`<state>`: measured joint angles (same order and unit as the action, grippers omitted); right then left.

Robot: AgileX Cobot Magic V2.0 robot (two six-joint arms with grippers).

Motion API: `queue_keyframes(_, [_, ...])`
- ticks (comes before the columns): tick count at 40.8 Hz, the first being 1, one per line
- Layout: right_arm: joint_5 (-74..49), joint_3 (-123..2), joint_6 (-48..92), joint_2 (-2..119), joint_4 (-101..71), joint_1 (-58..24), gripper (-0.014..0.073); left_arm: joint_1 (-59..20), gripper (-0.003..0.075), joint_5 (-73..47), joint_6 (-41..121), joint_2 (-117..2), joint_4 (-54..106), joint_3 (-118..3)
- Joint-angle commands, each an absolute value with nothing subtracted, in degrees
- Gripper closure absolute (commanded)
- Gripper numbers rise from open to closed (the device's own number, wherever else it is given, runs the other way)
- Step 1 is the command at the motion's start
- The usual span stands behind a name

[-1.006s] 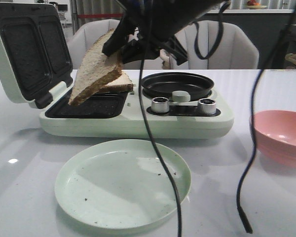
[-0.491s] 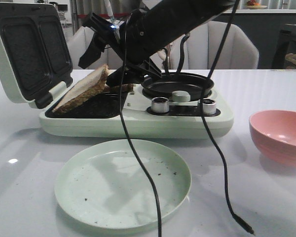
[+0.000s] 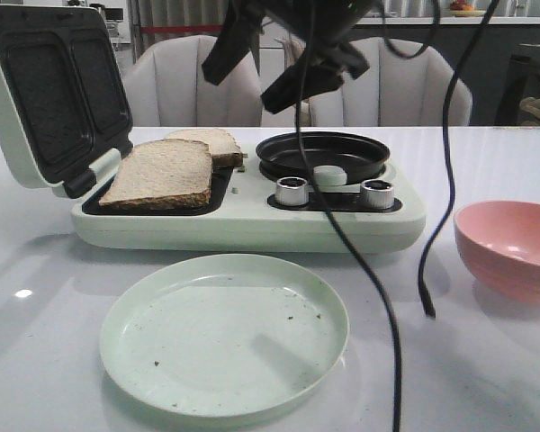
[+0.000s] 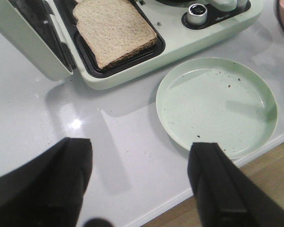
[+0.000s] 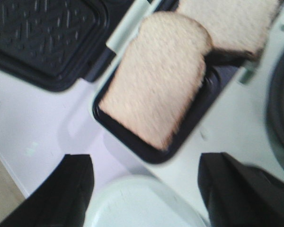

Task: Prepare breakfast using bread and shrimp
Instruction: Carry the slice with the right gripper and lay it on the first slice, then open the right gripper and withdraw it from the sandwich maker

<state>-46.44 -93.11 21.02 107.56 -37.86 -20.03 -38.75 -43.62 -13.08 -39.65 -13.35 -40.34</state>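
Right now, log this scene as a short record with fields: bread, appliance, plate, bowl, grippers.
bread: two slices; the front slice lies flat in the sandwich maker's lower tray, the rear slice sits behind it
appliance: pale green sandwich maker, lid open, round black pan on its right half
plate: pale green plate, only crumbs on it
bowl: pink bowl at the table's right
right gripper: open, above the bread, holding nothing
left gripper: open, holding nothing
shrimp: none visible

Matte black angular right gripper (image 3: pixel 283 67), its two jaws broad, blunt and plain; thin glossy black cables (image 3: pixel 360 261) dangle beneath it. The left gripper (image 4: pixel 139 182) looks identical, possibly rubber-padded.
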Motion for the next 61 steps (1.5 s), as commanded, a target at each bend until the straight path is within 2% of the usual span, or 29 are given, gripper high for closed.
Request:
queue_keyframes(1, [-50.65, -95.02, 14.90, 99.05, -28.35, -20.01, 0.0025, -39.17, 0.0230, -39.88, -13.16, -39.49, -13.92, -41.92])
queue_keyframes(7, [-53.48, -91.62, 7.83, 90.13, -15.83, -21.14, 0.0025, -39.17, 0.0230, -39.88, -13.16, -39.49, -13.92, -41.92])
queue_keyframes(16, [-52.07, -78.31, -0.96, 75.64, -3.59, -21.13, 0.0025, -39.17, 0.0230, -39.88, -13.16, -39.49, -13.92, -41.92])
queue_keyframes(33, [-46.05, -49.83, -1.67, 50.25, -2.63, -21.13, 0.0025, -39.17, 0.0230, -39.80, -13.16, -39.49, -14.04, -41.92])
queue_keyframes(40, [-46.45, -43.79, -1.61, 43.43, -2.31, -21.13, 0.0025, -39.17, 0.0231, -40.40, -13.16, -39.49, -13.86, -41.92])
queue_keyframes(45, [-47.23, -42.70, -1.61, 41.36, -2.38, -21.13, 0.0025, -39.17, 0.0235, -45.64, -13.16, -39.49, -13.58, -43.66])
queue_keyframes(52, [-47.37, -42.70, -1.61, 41.23, -2.38, -21.13, 0.0025, -39.06, 0.0331, -51.13, -13.16, -40.26, -18.68, -48.14])
queue_keyframes(61, [-47.36, -42.70, -1.61, 41.23, -2.38, -21.13, 0.0025, -38.66, 0.0601, -52.66, -13.53, -47.70, -22.30, -51.93])
